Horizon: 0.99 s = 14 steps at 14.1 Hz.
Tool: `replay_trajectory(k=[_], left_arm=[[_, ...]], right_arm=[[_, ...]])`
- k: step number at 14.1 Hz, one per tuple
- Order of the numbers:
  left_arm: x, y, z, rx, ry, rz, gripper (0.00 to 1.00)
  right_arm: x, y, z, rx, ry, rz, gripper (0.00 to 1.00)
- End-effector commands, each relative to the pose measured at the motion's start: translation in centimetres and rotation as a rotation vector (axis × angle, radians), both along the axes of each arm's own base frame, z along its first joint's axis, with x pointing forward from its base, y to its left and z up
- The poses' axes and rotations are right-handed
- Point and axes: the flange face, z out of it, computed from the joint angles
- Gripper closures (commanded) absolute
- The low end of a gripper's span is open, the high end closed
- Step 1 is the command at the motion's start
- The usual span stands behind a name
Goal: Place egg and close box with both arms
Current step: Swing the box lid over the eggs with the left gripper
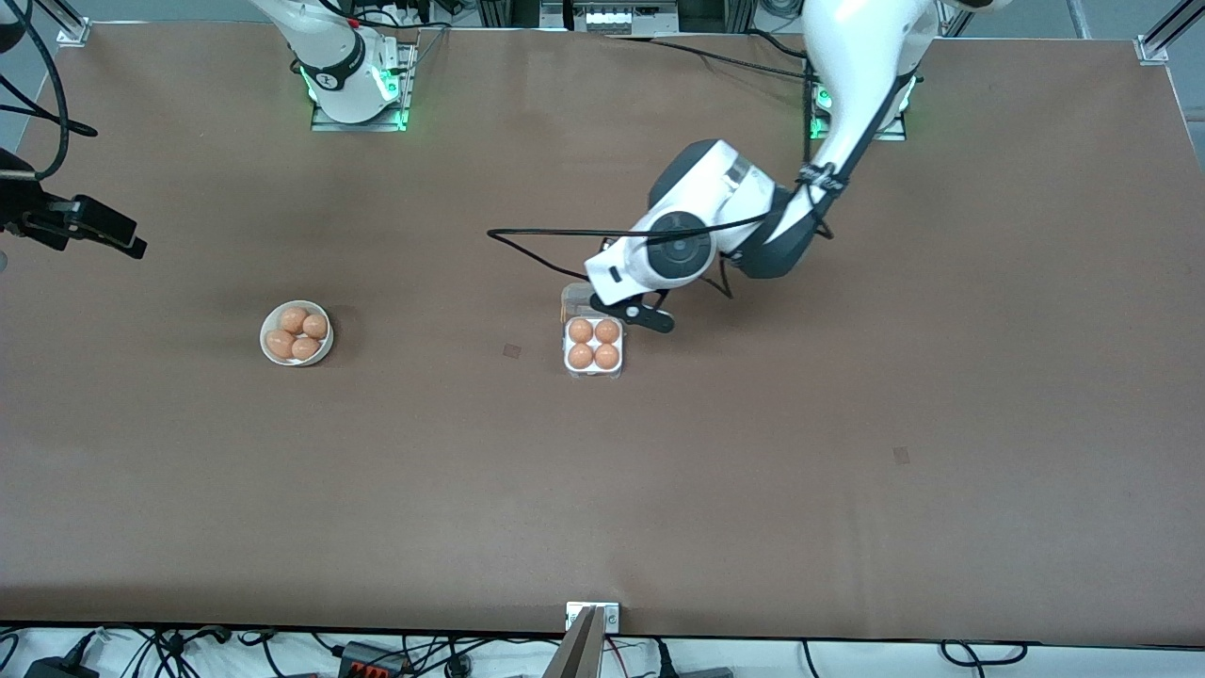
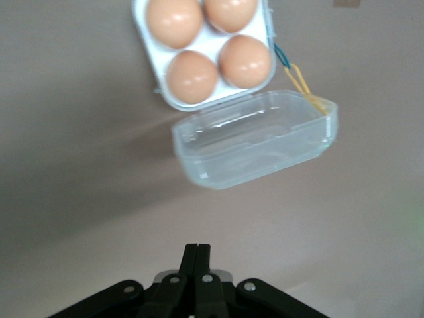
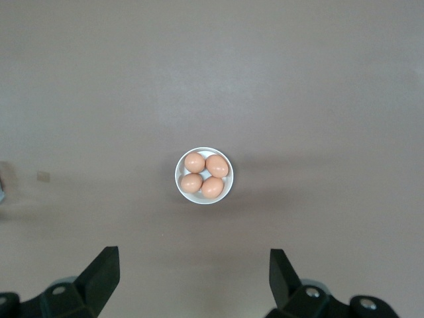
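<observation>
Box (image 1: 594, 350): a small clear-plastic egg carton near the middle of the brown table (image 1: 847, 471), all four cells filled with tan-brown eggs (image 1: 581, 330). Its transparent lid (image 2: 255, 139) is hinged open and stands off the edge of the tray that faces the robots' bases; a thin yellow and blue band (image 2: 301, 79) shows at the hinge corner.

From the right arm's end of the table toward the left arm's:

Right gripper (image 3: 192, 275): raised high over the table on the right arm's side, fingers spread wide and holding nothing. Its wrist view looks straight down on the bowl. This arm waits.

Bowl (image 1: 273, 356): round and white, resting on the table well apart from the box, toward the right arm's end. It holds four more eggs (image 1: 293, 319) packed together.

Left gripper (image 2: 197, 255): some way above the table, well above the level of the open lid, on the side toward the bases. Its two fingers are pressed together with nothing between them, and their tips point toward the lid without touching it. The left arm (image 1: 734, 207) bends down from its base to reach this spot.
</observation>
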Motion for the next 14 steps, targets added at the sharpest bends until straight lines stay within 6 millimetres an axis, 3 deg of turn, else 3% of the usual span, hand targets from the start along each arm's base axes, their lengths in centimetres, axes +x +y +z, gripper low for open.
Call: replay_trajectory(k=[1,5,8,14], left_arm=[[-0.4,-2.5,-0.4,0.017,-0.02,0.008,0.99],[-1.5,-3.8,-1.5,0.027,-0.025,-0.009,0.99],[-0.7,-4.1,-3.4,0.009,-0.053,0.034,0.99],[0.2,-3.7,-4.3,0.019,-0.054,0.056,0.99]], right_arm=[[-0.3,0.1,0.3,-0.01,0.004,0.028,0.0],[-0.3,-0.3,0.3,-0.014,-0.002,0.019,0.0],[-0.2,-0.3,0.3,-0.011,-0.005,0.019,0.0],[0.0,-0.2,-0.5,-0.01,-0.01,0.025,0.0]])
